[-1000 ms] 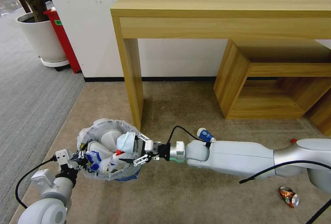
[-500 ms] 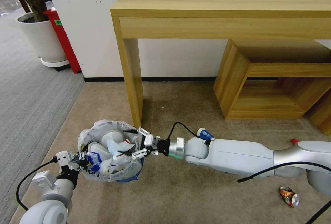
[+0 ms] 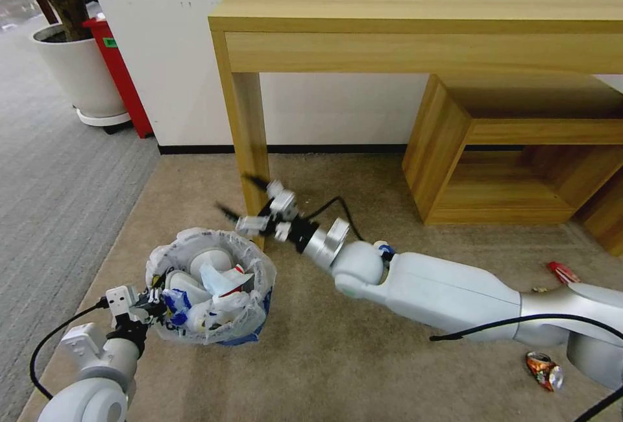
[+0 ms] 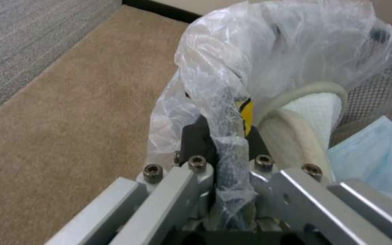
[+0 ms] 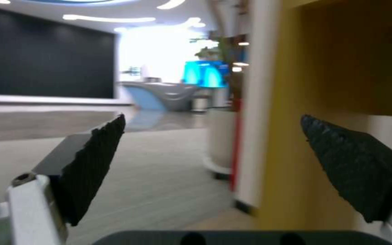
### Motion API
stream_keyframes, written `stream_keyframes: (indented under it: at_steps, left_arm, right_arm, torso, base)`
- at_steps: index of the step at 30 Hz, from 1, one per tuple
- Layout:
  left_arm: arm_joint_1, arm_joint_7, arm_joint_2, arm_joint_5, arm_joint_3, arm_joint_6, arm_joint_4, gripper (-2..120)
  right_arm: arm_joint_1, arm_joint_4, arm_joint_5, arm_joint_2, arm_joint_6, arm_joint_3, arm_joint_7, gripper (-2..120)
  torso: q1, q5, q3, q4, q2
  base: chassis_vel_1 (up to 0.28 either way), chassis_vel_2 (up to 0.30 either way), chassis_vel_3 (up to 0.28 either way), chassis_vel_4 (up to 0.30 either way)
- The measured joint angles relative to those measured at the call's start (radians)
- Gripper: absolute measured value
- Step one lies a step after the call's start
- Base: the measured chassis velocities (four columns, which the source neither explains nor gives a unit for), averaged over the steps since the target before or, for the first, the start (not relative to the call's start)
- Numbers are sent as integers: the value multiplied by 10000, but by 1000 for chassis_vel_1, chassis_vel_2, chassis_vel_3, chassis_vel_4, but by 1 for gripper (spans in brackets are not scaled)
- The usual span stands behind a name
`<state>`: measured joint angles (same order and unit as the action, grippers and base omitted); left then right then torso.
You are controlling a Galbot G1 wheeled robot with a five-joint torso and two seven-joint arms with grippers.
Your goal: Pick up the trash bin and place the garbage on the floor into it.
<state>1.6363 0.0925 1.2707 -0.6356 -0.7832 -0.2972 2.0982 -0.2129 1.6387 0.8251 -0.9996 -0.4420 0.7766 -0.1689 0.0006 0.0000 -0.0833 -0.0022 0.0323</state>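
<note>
The trash bin (image 3: pixel 243 328), blue with a white bag over its rim, is held just above the beige floor (image 3: pixel 337 376). My left gripper (image 3: pixel 154 298) is shut on its near rim; in the left wrist view the fingers (image 4: pixel 196 143) pinch the bagged rim (image 4: pixel 230 149). Inside lie white slippers (image 3: pixel 207 260), a pale blue piece (image 3: pixel 217 277) and other garbage. My right gripper (image 3: pixel 237 195) is open and empty, raised past the bin beside the desk leg (image 3: pixel 250 143); its pads (image 5: pixel 96 163) stand wide apart. A crushed can (image 3: pixel 544 370) and a red wrapper (image 3: pixel 563 273) lie on the floor, and a blue-white cup (image 3: pixel 384 250) peeks from behind my right arm.
A wooden desk (image 3: pixel 422 19) stands against the wall with a wooden cube shelf (image 3: pixel 506 162) under it. A potted plant (image 3: pixel 74 65) and a tall red bin (image 3: pixel 120 74) stand on the grey carpet at the back left.
The right gripper let the pale blue piece go into the bin, then rose and swung away toward the desk leg, open. The left gripper keeps its hold on the rim.
</note>
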Motion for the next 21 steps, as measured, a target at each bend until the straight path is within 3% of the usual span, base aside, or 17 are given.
stream_keyframes:
  at_steps: [9,12,21]
  left_arm:
    - [76,8,-143,-11,-48,-24,32,3]
    - [139,13,-261,-24,-82,-30,50,3]
    - [163,24,-316,59,-91,-58,79,3]
  right_arm:
    - [-1463,364,-238,919,1001,-2157,-821,100]
    - [-3213,787,-462,1780,1525,-4128,-1346,100]
    - [-5866,1183,-1464,3052,1858,-6612,-2335,100]
  torso:
    - [0,2,1,0,1]
    - [0,0,1,-1,2]
    - [0,5,1,-4,2]
  base:
    - [0,0,0,0]
    - [0,0,0,0]
    - [0,0,0,0]
